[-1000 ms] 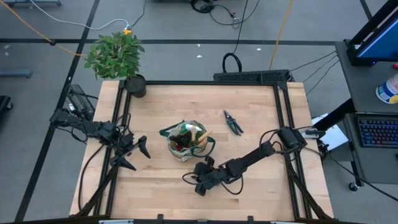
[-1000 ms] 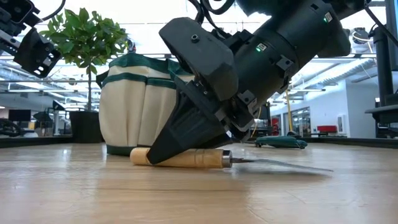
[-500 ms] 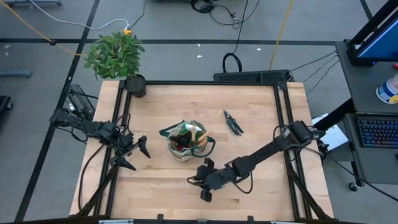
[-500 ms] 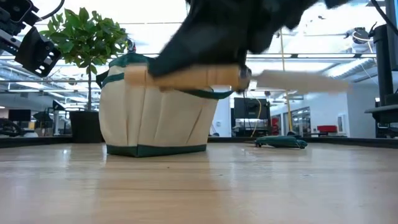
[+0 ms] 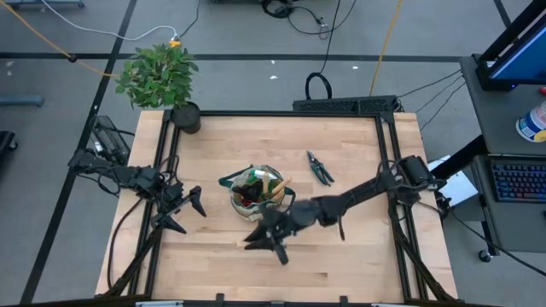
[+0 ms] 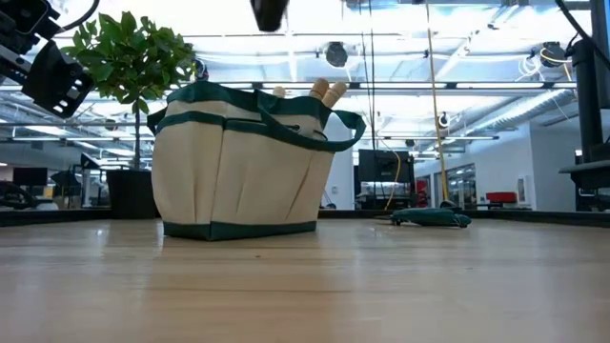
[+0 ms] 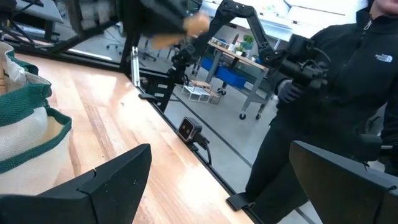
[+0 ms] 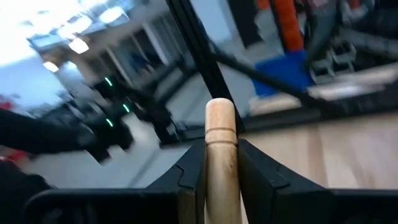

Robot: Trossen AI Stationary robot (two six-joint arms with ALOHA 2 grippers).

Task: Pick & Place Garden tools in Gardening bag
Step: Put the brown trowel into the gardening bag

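The beige gardening bag [image 5: 256, 194] with green trim stands mid-table, and wooden handles [image 6: 324, 92] stick out of its top. My right gripper [image 5: 271, 230] hovers just on the near side of the bag, shut on a wooden-handled trowel [image 8: 219, 143]. Only a dark part [image 6: 270, 11] of it shows at the top of the low view. Green-handled pruning shears [image 5: 320, 167] lie flat on the table to the right of the bag. My left gripper [image 5: 189, 211] waits open and empty to the left of the bag. My right gripper pinches the trowel's wooden handle [image 8: 219, 163] between its two fingers [image 8: 189, 171]. The handle lies along the fingers, and its rounded free end [image 8: 219, 112] sticks out past them. The trowel is lifted clear of the table; its blade is hidden.
A leafy plant [image 5: 158, 75] in a black pot [image 5: 185, 117] stands at the table's far left corner. A person in dark clothes [image 7: 348, 106] stands beyond the table's edge. Bare wood [image 5: 341, 264] lies on the near and right sides of the bag.
My right gripper has lifted the trowel off the table in front of the bag, and it has risen out of the low view. It has gone up and toward the bag, still shut on the handle.
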